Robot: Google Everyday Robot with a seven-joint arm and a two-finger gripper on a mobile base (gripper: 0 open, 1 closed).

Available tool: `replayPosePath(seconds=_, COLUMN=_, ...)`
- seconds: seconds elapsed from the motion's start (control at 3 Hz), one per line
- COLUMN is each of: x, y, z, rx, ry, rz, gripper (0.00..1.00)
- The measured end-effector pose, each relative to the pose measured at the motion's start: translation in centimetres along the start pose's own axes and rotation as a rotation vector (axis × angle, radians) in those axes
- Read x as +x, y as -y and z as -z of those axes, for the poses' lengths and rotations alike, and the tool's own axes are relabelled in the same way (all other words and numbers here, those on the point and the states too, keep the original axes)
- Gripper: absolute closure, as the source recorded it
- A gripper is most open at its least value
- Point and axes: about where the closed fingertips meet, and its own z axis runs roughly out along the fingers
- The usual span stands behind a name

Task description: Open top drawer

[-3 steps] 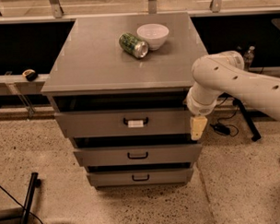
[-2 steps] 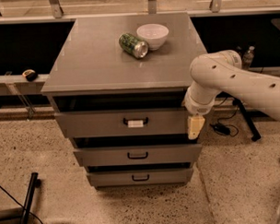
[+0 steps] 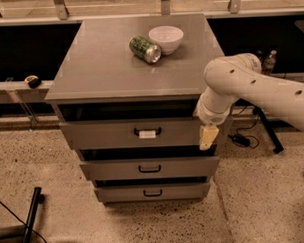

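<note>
The top drawer [image 3: 107, 134] is the widest of three grey drawers in a cabinet. It has a flat front and a small black handle [image 3: 147, 131] with a white tag. Its front stands a little out from the cabinet, with a dark gap above it. My gripper [image 3: 208, 137] hangs from the white arm [image 3: 251, 87] at the drawer's right end, pointing down in front of its face. It is well to the right of the handle and holds nothing that I can see.
The cabinet top [image 3: 100, 65] carries a green can [image 3: 144, 48] lying on its side and a white bowl [image 3: 166, 39]. Two narrower drawers [image 3: 149, 168] sit below. Cables and a stand leg [image 3: 265, 129] lie on the floor at right. A black bar [image 3: 29, 218] lies at lower left.
The gripper has shifted slightly left and closer to the drawer's handle. The drawer has not visibly moved.
</note>
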Motion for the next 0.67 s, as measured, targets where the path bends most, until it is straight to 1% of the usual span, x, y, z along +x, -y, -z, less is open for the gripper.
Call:
replayPosePath(seconds=0.33, x=-0.8, y=-1.7, z=0.5, rx=-0.026, ry=0.04, rz=0.002, gripper=0.21)
replayPosePath(seconds=0.67, x=-0.9, y=-4.2, z=0.2, rx=-0.079, ry=0.064, rz=-0.009, gripper=0.21)
